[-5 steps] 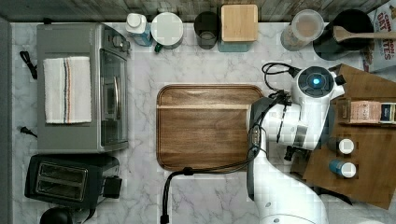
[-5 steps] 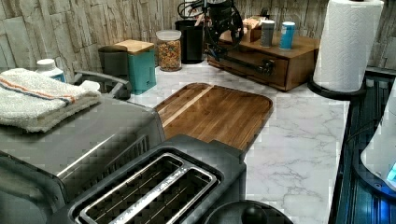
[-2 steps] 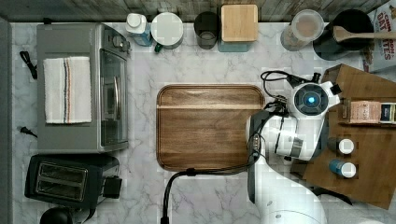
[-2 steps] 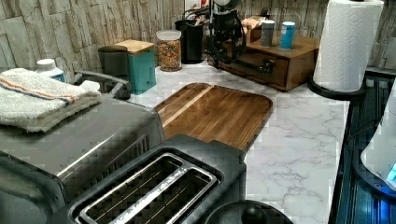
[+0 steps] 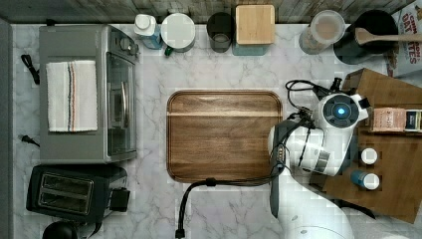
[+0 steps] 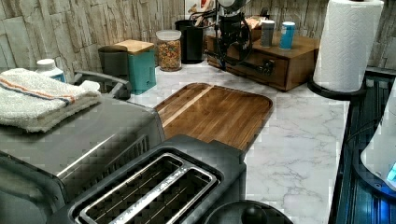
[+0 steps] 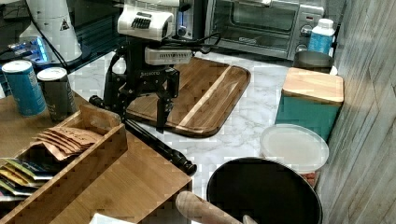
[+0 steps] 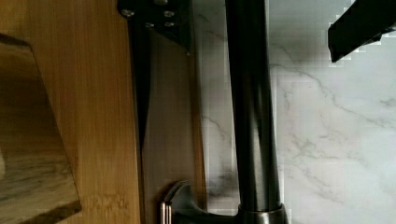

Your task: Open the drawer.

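The pincer hangs spread wide with nothing gripped, one finger on the cabinet side and the other over the marble desk. The drawer sits directly beneath it, its black bar handle running between the fingers. A box well beyond the pincer reads "OAT"; other labels are unreadable.

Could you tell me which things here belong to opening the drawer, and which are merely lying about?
In the job: drawer; its black bar handle; gripper, open astride the handle.

Lying about: wooden tray; toaster oven; toaster; paper towel roll.
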